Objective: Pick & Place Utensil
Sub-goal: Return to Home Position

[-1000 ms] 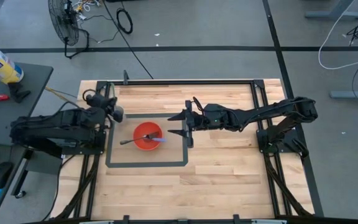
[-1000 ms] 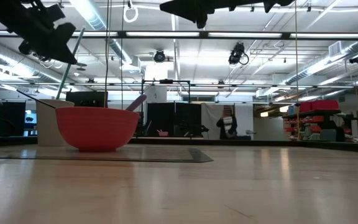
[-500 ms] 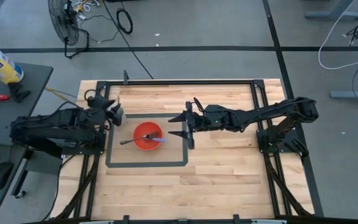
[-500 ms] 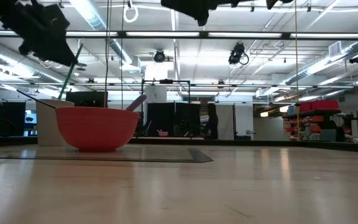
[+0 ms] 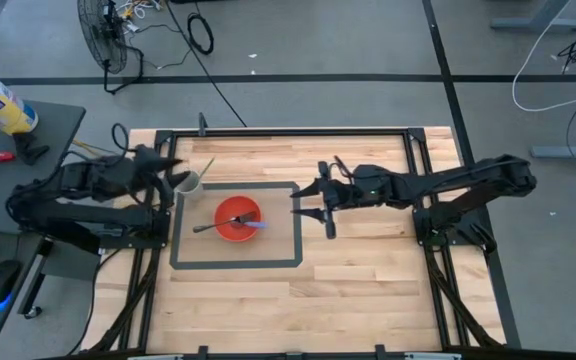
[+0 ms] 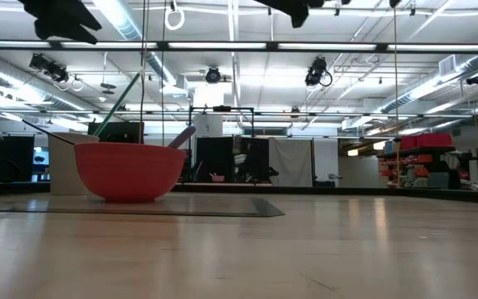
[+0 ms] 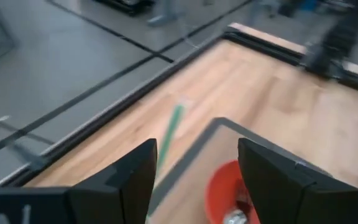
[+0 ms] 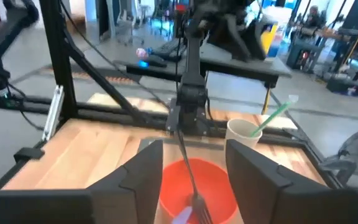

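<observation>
In the high view the gray cup (image 5: 188,184) stands on the counter (image 5: 368,290) left of the centre of the frame, just beside the upper left corner of the dark-edged mat (image 5: 238,264). The green straw (image 5: 203,170) stands in the cup and leans toward the upper right. The orange bowl (image 5: 238,218) is on the mat, below and right of the cup and apart from it. The silver fork (image 5: 211,226) lies in the bowl, with its handle going over the left rim. A blue-purple utensil (image 5: 255,226) lies in the bowl too.

The left tool (image 5: 168,168) hangs at the left edge of the counter, near the cup but not touching it. In the left wrist view its 2 fingers (image 7: 126,180) are wide apart and nothing is between them.

The right tool (image 5: 300,201) is above the right border of the mat, right of the bowl. Its 2 fingers (image 8: 138,171) are spread and hold nothing.

In the low view both tools are high at the top of the frame, well above the bowl (image 6: 129,170) and the straw (image 6: 119,98).
</observation>
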